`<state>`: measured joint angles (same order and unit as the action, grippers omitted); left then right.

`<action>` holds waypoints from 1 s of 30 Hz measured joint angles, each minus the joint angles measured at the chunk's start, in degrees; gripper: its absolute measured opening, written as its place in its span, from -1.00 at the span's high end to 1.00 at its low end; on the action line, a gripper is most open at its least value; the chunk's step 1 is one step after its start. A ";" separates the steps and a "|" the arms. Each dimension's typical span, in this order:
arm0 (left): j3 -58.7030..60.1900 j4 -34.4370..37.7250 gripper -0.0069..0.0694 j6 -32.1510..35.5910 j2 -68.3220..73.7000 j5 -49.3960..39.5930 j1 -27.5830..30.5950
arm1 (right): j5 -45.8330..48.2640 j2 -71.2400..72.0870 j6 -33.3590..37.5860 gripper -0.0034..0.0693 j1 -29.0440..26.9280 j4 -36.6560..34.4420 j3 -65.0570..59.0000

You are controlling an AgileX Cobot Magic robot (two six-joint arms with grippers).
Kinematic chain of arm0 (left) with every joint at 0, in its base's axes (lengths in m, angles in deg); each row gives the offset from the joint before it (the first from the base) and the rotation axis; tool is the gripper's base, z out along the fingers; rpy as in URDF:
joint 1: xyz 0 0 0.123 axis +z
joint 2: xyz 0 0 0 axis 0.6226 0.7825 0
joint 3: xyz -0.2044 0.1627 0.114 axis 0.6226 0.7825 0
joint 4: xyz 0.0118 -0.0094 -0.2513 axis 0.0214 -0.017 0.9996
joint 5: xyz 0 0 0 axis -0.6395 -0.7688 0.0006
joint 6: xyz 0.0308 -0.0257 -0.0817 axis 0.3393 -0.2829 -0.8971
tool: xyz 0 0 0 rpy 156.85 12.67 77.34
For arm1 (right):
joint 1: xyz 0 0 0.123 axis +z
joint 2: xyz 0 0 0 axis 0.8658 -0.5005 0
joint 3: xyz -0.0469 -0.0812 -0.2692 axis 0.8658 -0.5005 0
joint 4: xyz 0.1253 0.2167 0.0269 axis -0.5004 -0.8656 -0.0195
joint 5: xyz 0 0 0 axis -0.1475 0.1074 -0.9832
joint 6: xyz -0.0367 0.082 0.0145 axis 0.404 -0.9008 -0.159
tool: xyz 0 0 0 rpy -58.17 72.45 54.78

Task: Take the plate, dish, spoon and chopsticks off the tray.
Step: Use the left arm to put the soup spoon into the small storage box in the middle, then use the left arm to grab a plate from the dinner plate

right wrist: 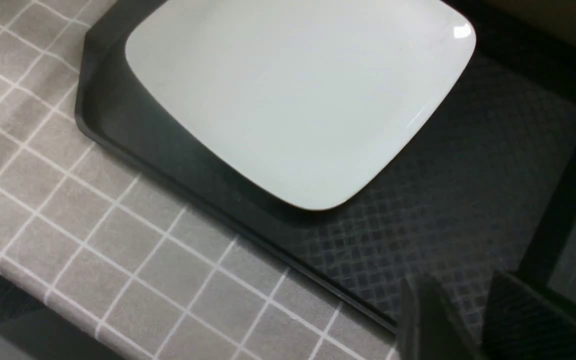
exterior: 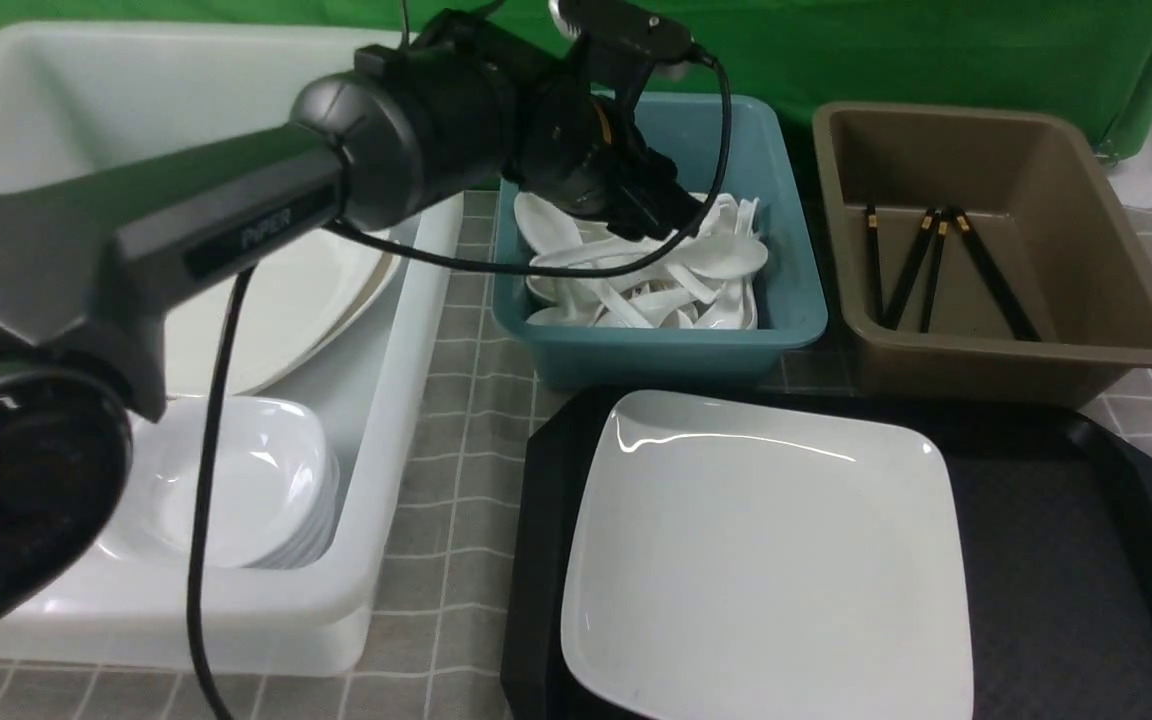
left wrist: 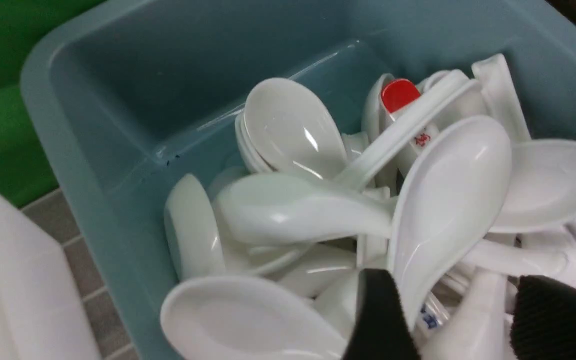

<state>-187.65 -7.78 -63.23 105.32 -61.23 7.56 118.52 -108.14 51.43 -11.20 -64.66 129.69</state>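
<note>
The large white plate lies on the left half of the black tray. My left gripper hangs open over the teal tub. A blurred white spoon sits in the gap between its fingers, on a heap of spoons. My right gripper stands slightly open and empty above the tray's bare near corner; it is out of the front view. Black chopsticks lie in the brown tub. Small dishes are stacked in the white tub.
Larger white plates lean in the white tub behind the dishes. A grey checked cloth covers the table. The left arm and its cable cross above the white tub. A green backdrop stands behind the tubs.
</note>
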 joint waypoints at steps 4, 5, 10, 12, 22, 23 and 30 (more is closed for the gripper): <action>-0.06 1.64 -0.52 4.74 -6.67 -11.12 -1.11 | -0.02 0.00 1.03 0.31 0.00 0.00 0.00; 0.00 1.80 -0.53 5.14 -7.08 -11.74 -1.31 | -0.02 0.00 1.03 0.31 0.00 0.00 0.00; 10.99 2.14 -0.26 14.45 -20.19 -19.67 -6.48 | -0.02 0.00 1.30 0.31 0.00 0.00 0.00; 20.90 3.60 0.04 21.85 -26.44 -17.82 -9.45 | -0.07 0.00 1.34 0.31 0.00 0.00 0.00; 49.04 14.01 0.44 49.86 -33.29 -10.42 -18.43 | -3.26 0.00 2.69 0.31 0.00 0.00 0.00; 49.31 14.01 0.41 50.04 -33.14 -10.11 -18.43 | -3.37 0.00 2.69 0.31 0.00 0.00 0.00; 50.27 13.89 -0.28 56.95 -26.74 -3.16 -18.79 | -4.91 0.00 2.69 0.31 0.00 0.00 0.00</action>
<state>-137.38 6.12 -6.27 78.58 -64.39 -11.23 113.62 -108.14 54.12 -11.20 -64.66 129.69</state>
